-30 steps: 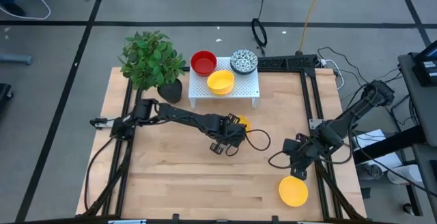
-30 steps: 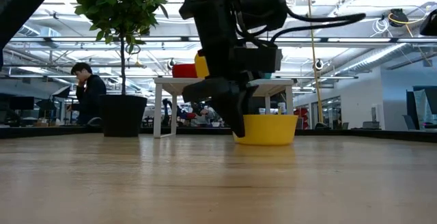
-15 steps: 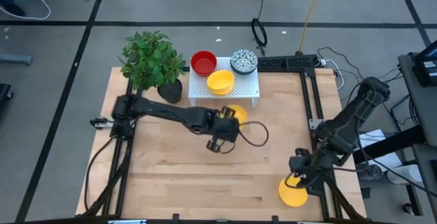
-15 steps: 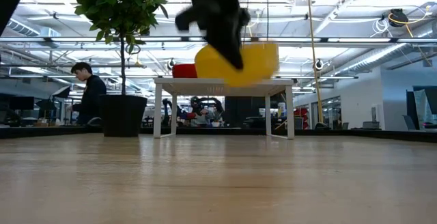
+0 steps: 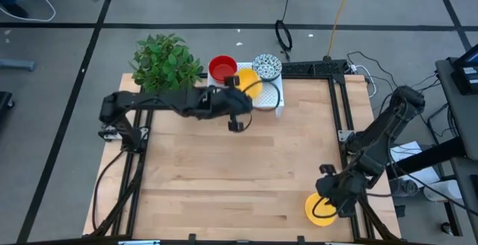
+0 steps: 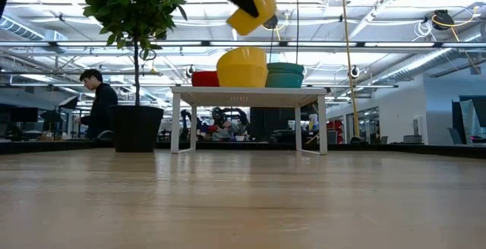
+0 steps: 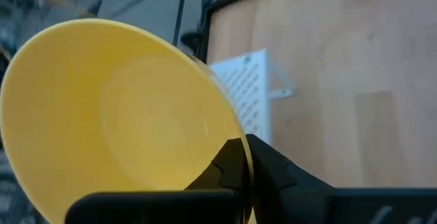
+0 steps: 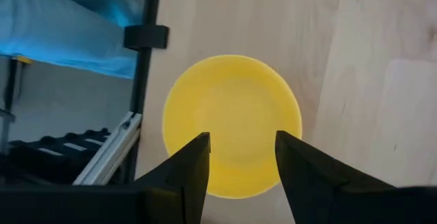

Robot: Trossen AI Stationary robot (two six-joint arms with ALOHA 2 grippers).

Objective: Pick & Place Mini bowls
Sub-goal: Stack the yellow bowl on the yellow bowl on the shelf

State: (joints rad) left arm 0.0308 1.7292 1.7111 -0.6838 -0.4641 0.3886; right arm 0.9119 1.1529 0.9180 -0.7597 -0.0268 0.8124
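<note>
My left gripper (image 5: 239, 95) is shut on a plain yellow mini bowl (image 6: 253, 11), high above the white rack (image 5: 273, 100). On the rack rest a second yellow bowl (image 6: 241, 67), a red bowl (image 5: 222, 68) and a patterned bowl (image 5: 267, 66). A third yellow bowl (image 5: 321, 210) sits on its base at the table's near right corner. My right gripper (image 8: 242, 159) is open just above it, one finger over each side of its near rim. My left gripper pinches the yellow bowl's rim (image 7: 235, 138), one finger (image 7: 231, 166) inside the bowl and the other outside. The bowl (image 7: 116, 108) is lifted clear and tilted, its opening turned toward the wrist camera.
A leafy plant (image 5: 166, 64) in a black pot stands at the rack's left side. Black frame rails (image 5: 345, 118) run along the table's right edge beside my right arm. Bare wood (image 5: 224, 170) fills the table's middle. In the low view a person (image 6: 97, 101) sits far behind the table.
My left gripper has lifted its yellow bowl off the table and carried it up and toward the far edge, over the rack; the bowl has tipped. My right gripper has moved toward the near edge and come over the yellow bowl at the near right corner.
</note>
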